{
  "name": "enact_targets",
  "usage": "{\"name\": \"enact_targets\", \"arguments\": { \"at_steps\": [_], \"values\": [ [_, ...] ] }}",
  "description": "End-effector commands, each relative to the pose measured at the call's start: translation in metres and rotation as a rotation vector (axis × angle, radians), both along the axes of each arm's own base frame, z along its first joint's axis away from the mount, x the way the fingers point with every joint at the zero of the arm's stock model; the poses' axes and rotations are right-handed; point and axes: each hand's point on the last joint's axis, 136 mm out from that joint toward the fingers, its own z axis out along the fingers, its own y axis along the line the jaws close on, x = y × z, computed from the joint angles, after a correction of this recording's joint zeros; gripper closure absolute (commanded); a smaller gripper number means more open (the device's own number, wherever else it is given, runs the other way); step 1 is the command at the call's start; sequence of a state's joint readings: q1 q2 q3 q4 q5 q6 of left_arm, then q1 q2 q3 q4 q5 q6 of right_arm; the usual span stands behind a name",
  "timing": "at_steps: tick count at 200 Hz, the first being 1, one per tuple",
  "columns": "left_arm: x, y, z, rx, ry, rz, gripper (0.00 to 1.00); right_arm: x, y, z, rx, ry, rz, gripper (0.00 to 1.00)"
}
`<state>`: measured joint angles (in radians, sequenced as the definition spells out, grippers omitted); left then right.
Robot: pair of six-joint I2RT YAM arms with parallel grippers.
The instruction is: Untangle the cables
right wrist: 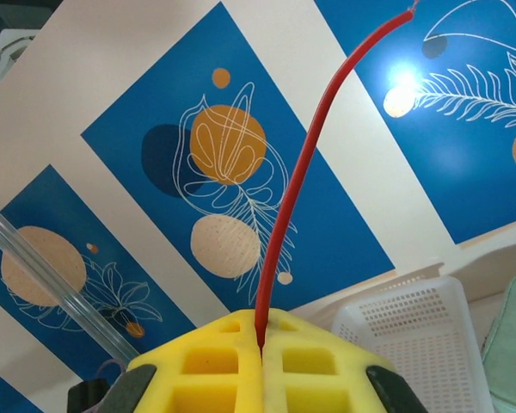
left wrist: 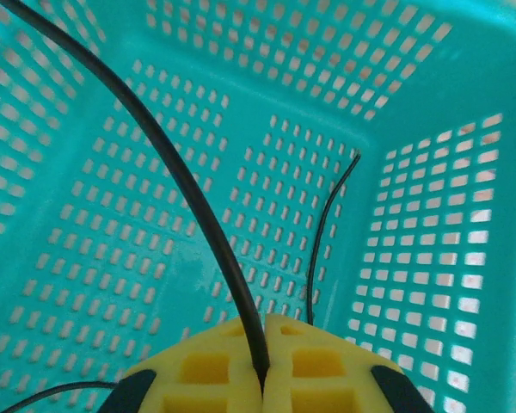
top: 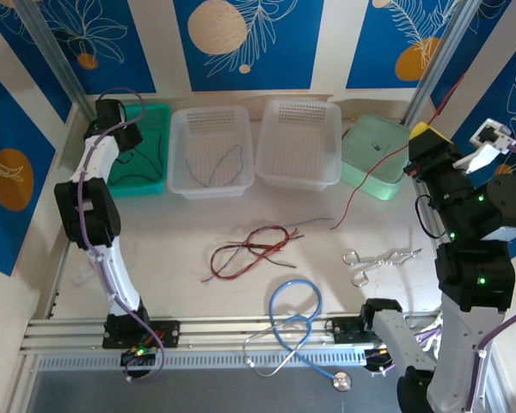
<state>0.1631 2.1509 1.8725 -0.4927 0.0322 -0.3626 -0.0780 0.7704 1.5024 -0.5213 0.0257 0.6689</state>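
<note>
The cables (top: 251, 245) lie as a loose knot of thin, glossy red and black wire in the middle of the pale bench (top: 181, 224), their strands looping and crossing. A separate red cable (right wrist: 301, 189) curves up in a smooth arc from the right pincer (right wrist: 261, 340), whose yellow ribbed pads are pressed together on it. In the top view this cable trails down to the bench just right of the knot. A black cable (left wrist: 181, 172) is nipped between the closed yellow pads of the left pincer (left wrist: 262, 348) and bends across the perforated teal plastic basket (left wrist: 430, 258). A thin grey cable (top: 215, 163) lies squiggled in a translucent white mesh-walled basket (top: 189, 185).

The left arm stands up from its base, folds at the elbow and points its wrist down into the teal basket. The right arm is raised high, its wrist tilted up toward the blue leaf-printed wall panels (right wrist: 464, 146).
</note>
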Motion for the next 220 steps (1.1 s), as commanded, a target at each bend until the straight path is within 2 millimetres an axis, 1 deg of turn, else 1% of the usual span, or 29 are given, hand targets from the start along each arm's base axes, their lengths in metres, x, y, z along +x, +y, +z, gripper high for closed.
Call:
{"name": "enact_targets", "arguments": {
  "at_steps": [1, 20, 36, 52, 70, 72, 75, 84, 96, 107, 111, 123, 137, 145, 169, 200, 220],
  "values": [
    [-0.008, -0.013, -0.031, -0.199, 0.121, -0.025, 1.0, -0.009, 0.002, 0.004, -0.018, -0.015, 0.006, 1.0],
    [-0.007, -0.019, -0.046, -0.28, 0.156, -0.04, 1.0, -0.01, 0.008, 0.008, -0.006, -0.018, 0.039, 1.0],
    [-0.009, -0.02, -0.056, -0.283, 0.19, -0.044, 1.0, -0.011, 0.01, 0.008, -0.004, -0.013, 0.05, 1.0],
    [-0.011, -0.02, -0.065, -0.281, 0.213, -0.045, 1.0, -0.013, 0.007, 0.006, -0.011, -0.015, 0.034, 1.0],
    [-0.013, -0.021, -0.063, -0.279, 0.217, -0.053, 1.0, -0.017, 0.003, 0.005, -0.016, -0.026, 0.006, 1.0],
    [-0.013, -0.021, -0.061, -0.277, 0.213, -0.055, 1.0, -0.018, 0.003, 0.006, -0.019, -0.03, 0.005, 1.0],
    [-0.013, -0.021, -0.059, -0.273, 0.208, -0.057, 0.95, -0.018, 0.003, 0.006, -0.019, -0.031, 0.005, 1.0],
    [-0.012, -0.02, -0.05, -0.26, 0.191, -0.061, 0.77, -0.019, 0.003, 0.007, -0.023, -0.037, 0.003, 1.0],
    [-0.01, -0.018, -0.036, -0.236, 0.163, -0.066, 0.66, -0.017, 0.003, 0.005, -0.026, -0.033, 0.006, 1.0],
    [-0.009, -0.014, -0.021, -0.203, 0.141, -0.059, 0.45, -0.015, 0.004, 0.003, -0.024, -0.026, 0.013, 1.0],
    [-0.01, -0.012, -0.015, -0.189, 0.135, -0.052, 0.4, -0.015, 0.004, 0.003, -0.021, -0.026, 0.015, 1.0],
    [-0.011, -0.006, 0.0, -0.146, 0.11, -0.042, 0.32, -0.013, 0.005, 0.002, -0.011, -0.026, 0.021, 1.0],
    [-0.013, -0.002, 0.016, -0.097, 0.084, -0.039, 0.24, -0.01, 0.005, 0.002, -0.001, -0.029, 0.026, 1.0],
    [-0.012, -0.004, 0.023, -0.076, 0.064, -0.062, 0.2, -0.009, 0.005, 0.001, 0.006, -0.029, 0.027, 1.0],
    [-0.02, -0.003, 0.034, -0.005, 0.072, -0.089, 0.08, -0.005, 0.006, 0.003, 0.015, -0.03, 0.035, 1.0],
    [-0.027, -0.003, 0.046, 0.021, 0.063, -0.095, 0.04, 0.004, 0.009, 0.001, 0.028, -0.023, 0.054, 1.0],
    [-0.03, -0.013, 0.067, 0.024, 0.007, -0.119, 0.03, 0.016, 0.012, -0.003, 0.053, -0.006, 0.081, 1.0]
  ]
}}
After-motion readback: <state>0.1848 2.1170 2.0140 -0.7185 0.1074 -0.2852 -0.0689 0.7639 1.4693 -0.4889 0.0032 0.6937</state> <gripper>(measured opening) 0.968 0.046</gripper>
